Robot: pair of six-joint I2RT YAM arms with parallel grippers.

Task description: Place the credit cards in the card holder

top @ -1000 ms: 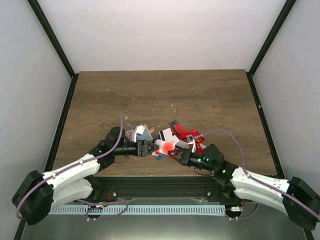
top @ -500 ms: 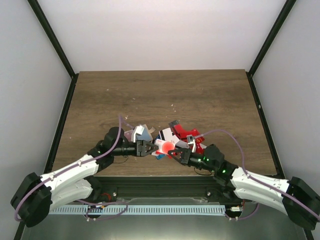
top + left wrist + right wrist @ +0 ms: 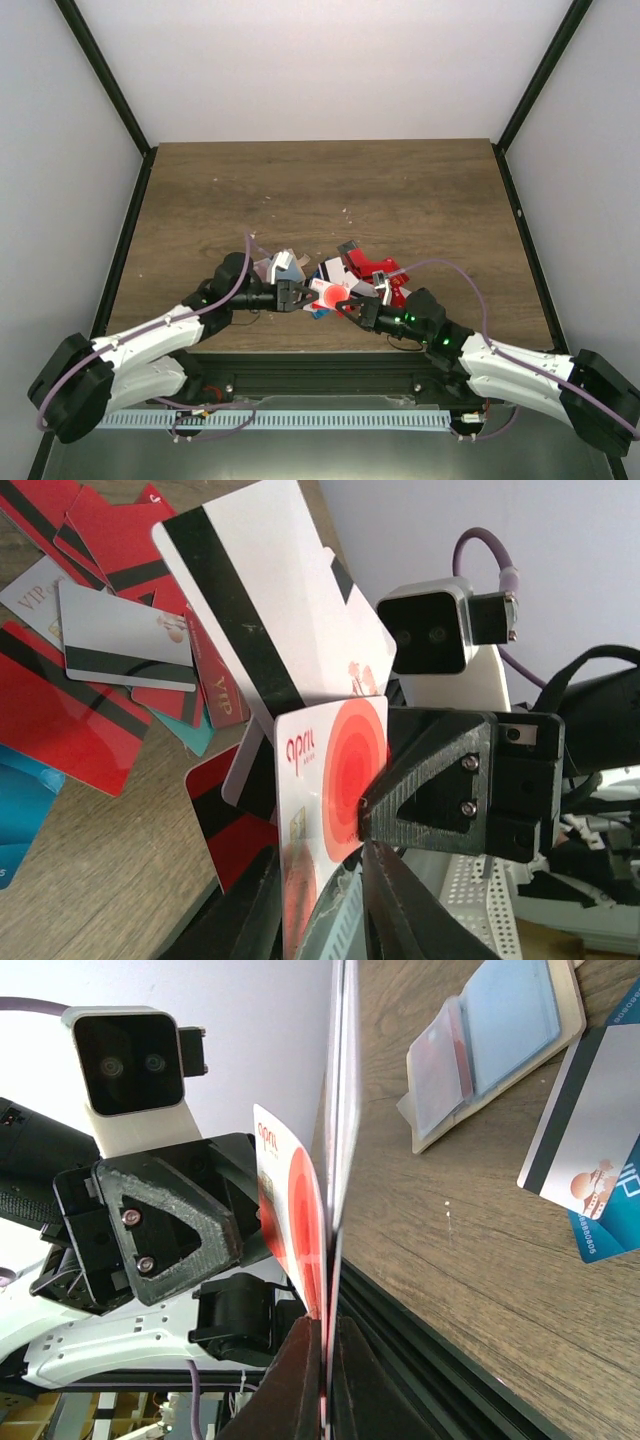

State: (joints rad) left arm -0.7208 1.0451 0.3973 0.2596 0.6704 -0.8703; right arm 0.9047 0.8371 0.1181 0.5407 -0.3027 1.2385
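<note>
Right wrist view crops the card holder (image 3: 500,1050) at top.

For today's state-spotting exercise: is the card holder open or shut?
Open: in the right wrist view the card holder is spread, its inner sleeves showing.

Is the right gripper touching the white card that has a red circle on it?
Touching. The right wrist view shows the right gripper closed on the lower edge of the white card with the red circle, with no gap between them.
</note>
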